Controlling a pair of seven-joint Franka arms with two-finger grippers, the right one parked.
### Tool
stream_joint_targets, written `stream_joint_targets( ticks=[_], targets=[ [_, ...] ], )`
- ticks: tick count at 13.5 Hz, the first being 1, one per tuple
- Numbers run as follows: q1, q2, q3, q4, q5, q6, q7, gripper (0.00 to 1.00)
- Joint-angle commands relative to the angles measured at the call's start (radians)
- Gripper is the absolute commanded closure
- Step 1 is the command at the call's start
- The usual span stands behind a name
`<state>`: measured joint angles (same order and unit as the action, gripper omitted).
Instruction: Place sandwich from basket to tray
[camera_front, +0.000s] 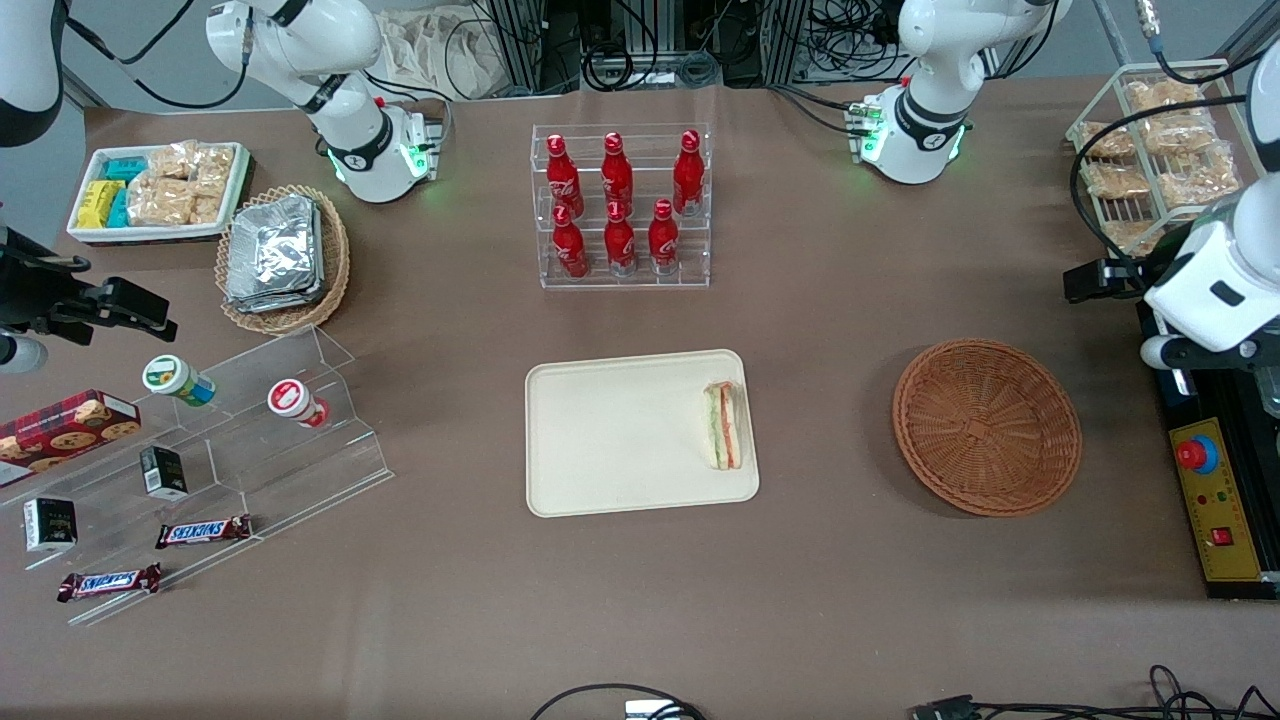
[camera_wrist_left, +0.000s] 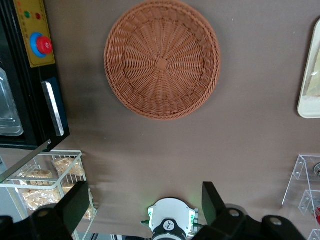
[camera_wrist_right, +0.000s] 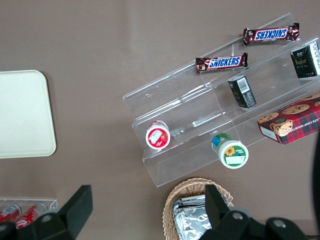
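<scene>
Table under a brown cloth carries everything you see, and the tray in its middle is the landmark for all places below. You find this cream tray lying flat, nearer to the front camera than the clear rack of red bottles. Toward the working arm's end of the table from the tray sits the round brown wicker basket, well apart from the tray, and you can see its woven bottom bare in the wrist view. Toward the parked arm's end from the tray stands the clear stepped shelf with two small cups, small boxes and two chocolate bars. Farther from the camera than that shelf you see a lighter basket with foil packets and a white bin of snack packets.

The sandwich lies inside the tray, along the tray's short edge that faces the basket, just beside the rim, with its red, orange and green layers showing. Nothing touches it.

Your gripper hangs high above the table at the working arm's end, past the basket as seen from the tray. Its two fingers stand wide apart and hold nothing; between them you see only cloth and the arm's base.
</scene>
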<state>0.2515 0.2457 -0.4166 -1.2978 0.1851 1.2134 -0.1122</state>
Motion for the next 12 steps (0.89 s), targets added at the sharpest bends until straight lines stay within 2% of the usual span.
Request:
stream_joint_targets(
  ticks=[1, 6, 9, 12],
  targets=[
    [-0.015, -0.025, -0.017, -0.060, -0.009, -0.017, -0.001, 0.00],
    [-0.021, -0.042, -0.021, -0.074, -0.015, -0.006, -0.001, 0.00],
    [-0.145, -0.081, 0.123, -0.102, -0.032, 0.011, 0.011, 0.02],
    [-0.156, -0.311, 0.225, -0.441, -0.123, 0.280, 0.064, 0.01]
  ],
)
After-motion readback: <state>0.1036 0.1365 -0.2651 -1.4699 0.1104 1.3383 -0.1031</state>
